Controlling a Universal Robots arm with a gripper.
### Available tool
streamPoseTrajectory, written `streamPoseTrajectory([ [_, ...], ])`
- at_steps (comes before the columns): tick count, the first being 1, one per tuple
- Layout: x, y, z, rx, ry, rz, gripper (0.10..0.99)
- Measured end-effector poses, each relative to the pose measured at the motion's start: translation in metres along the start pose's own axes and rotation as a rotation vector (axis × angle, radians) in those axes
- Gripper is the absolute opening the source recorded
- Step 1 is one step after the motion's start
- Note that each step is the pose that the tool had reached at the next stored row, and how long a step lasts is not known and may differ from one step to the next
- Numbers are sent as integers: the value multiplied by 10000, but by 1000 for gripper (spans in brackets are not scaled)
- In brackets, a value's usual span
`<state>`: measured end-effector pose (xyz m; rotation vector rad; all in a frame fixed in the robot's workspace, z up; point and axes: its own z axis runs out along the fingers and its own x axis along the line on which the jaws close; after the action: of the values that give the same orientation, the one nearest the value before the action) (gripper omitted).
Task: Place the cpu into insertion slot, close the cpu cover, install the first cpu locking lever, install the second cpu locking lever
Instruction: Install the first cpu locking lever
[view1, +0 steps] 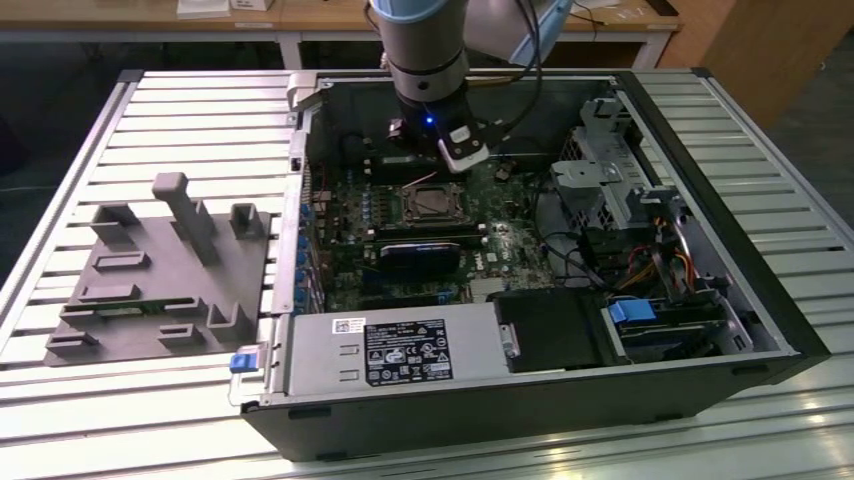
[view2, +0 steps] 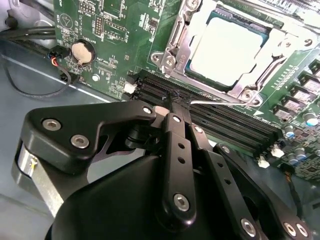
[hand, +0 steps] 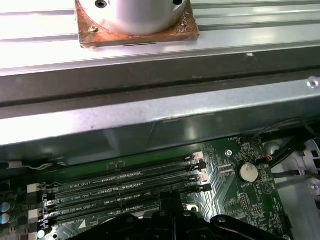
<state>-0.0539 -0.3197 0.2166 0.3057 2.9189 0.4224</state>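
Jaws together, look pinched on locking lever (view2: 220, 101) end. Gripper (view2: 172, 109) over mem slots (view2: 225, 122). Just beyond jaws: cpu (view2: 227, 47) seated in insertion slot (view2: 245, 91), cpu cover (view2: 181, 39) down. Levers not latched yet.

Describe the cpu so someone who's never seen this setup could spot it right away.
Inside the open computer case, find the green motherboard. Beside its long black memory slots sits a silver metal frame; the cpu is the pale silvery square in that frame's window, plain where its neighbours are cluttered.
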Motion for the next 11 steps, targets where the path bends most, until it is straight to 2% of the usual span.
streamPoseTrajectory([
  [4, 6, 9, 18, 76, -65, 171, 106],
  [11, 23, 55, 46, 150, -139, 377, 106],
])
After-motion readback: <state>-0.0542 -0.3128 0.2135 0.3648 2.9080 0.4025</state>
